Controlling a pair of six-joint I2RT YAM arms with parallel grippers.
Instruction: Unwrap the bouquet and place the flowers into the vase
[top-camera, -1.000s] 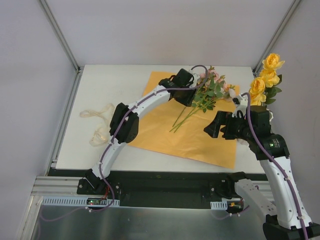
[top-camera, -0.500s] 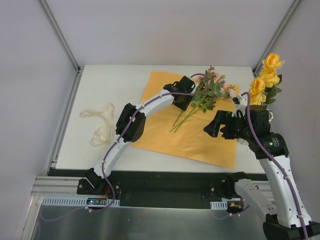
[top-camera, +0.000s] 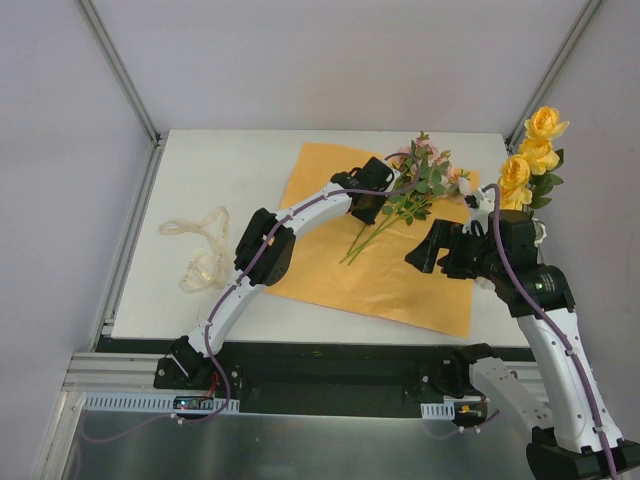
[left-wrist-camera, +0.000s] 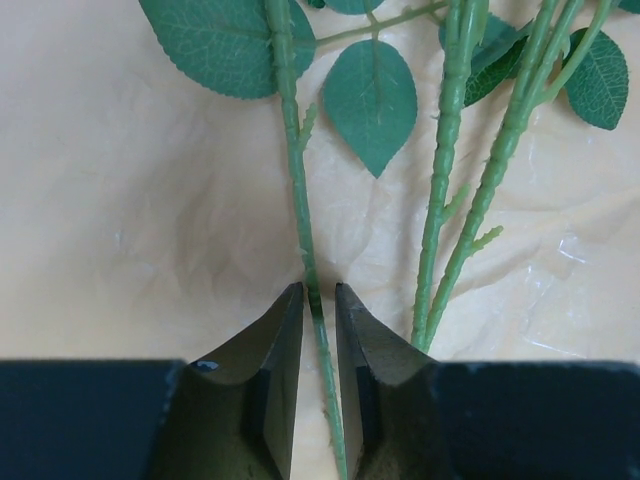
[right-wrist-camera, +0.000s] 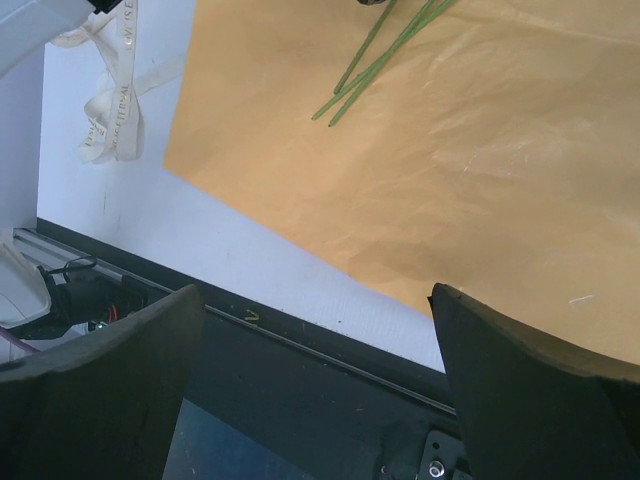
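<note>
The left gripper (left-wrist-camera: 319, 292) is straddling one green stem (left-wrist-camera: 296, 180), jaws not quite pinching, so it should be squeezing squarely, while the right gripper (right-wrist-camera: 315, 295) is hanging wide open

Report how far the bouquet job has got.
Done: ribbon off, paper spread flat, yellow roses upright at the right, apparently in the vase, hidden behind the right arm. In hand: left gripper straddles one stem, jaws narrow, not yet clamped. Left: pink flowers lie on the paper; right gripper open, empty.
</note>
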